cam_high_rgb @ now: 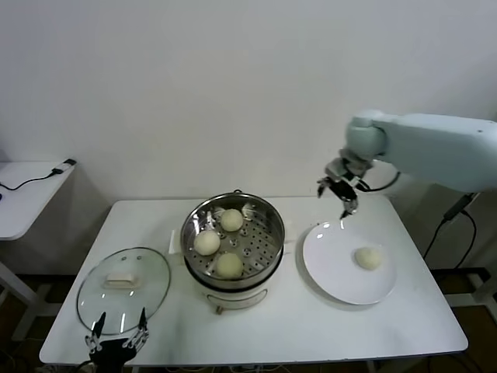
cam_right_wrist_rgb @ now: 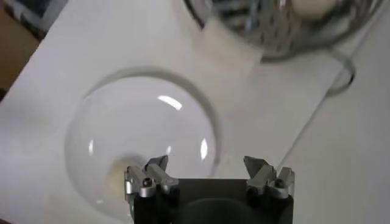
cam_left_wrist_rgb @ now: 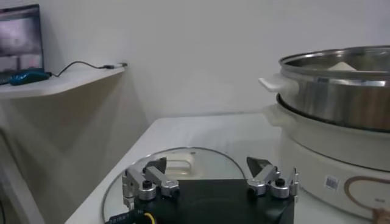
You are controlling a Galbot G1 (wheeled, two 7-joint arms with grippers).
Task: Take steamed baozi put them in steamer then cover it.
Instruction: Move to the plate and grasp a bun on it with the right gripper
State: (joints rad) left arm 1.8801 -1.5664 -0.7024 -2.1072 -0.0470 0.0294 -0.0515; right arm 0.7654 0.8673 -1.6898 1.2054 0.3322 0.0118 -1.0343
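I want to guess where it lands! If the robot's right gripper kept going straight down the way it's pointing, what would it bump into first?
Probably the white plate. The right gripper is open, empty, and points down over the plate's far edge. Its wrist camera shows bare plate ahead, with the last baozi off to one side. Depth is hard to judge.

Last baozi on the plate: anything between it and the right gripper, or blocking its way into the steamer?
Nothing visible. The right gripper hangs open above the plate, clear of the baozi. The steamer is uncovered, with free tray space beside three buns; the glass lid lies apart.
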